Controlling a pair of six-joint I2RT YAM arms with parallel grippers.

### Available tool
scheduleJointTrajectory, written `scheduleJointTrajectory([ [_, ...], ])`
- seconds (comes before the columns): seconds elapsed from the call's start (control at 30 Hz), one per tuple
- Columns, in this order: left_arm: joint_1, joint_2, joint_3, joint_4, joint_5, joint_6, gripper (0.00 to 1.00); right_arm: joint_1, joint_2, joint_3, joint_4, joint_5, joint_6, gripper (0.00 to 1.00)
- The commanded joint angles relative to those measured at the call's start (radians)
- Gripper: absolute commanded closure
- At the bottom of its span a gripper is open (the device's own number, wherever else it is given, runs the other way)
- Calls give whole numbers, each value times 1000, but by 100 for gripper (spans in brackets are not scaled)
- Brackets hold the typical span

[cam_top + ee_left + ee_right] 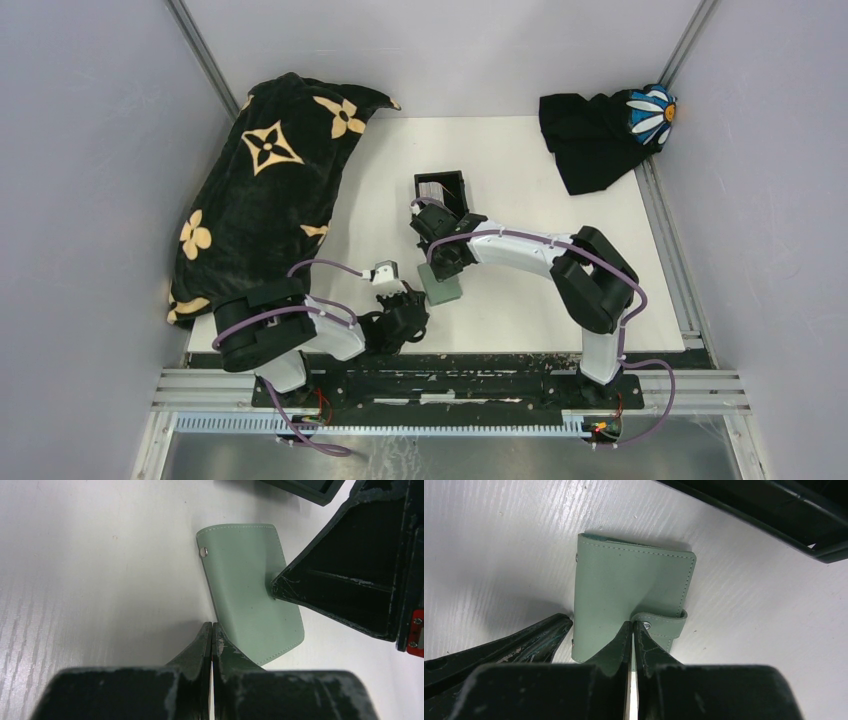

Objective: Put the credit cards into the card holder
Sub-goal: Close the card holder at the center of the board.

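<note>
While both closed, L end effector (212, 626) beside green snap wallet (244, 575), R end effector (633, 625) touching it.

The left arm (335, 340) and right arm (520, 248) have white shells, black joints and purple cables (330, 265). Their black fingers (197, 650) look scuffed grey.

Your pale green stitched card holder (634, 595) lies flat on the table, closed.
Its snap strap sits under the right pincer's (633, 625) tips. The whitish cards (433, 187) stand beyond that pincer, inside the black box (462, 192).
</note>
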State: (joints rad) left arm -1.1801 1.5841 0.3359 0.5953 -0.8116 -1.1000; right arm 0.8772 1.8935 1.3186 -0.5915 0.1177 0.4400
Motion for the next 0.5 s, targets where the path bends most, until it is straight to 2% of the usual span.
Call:
scheduleJointTrajectory([
  [0.0, -9, 40, -3, -92, 19, -27, 97, -9, 2, 26, 25, 19, -4, 93],
  [0.47, -11, 21, 1, -107, 6, -27, 97, -34, 15, 33, 25, -19, -1, 94],
])
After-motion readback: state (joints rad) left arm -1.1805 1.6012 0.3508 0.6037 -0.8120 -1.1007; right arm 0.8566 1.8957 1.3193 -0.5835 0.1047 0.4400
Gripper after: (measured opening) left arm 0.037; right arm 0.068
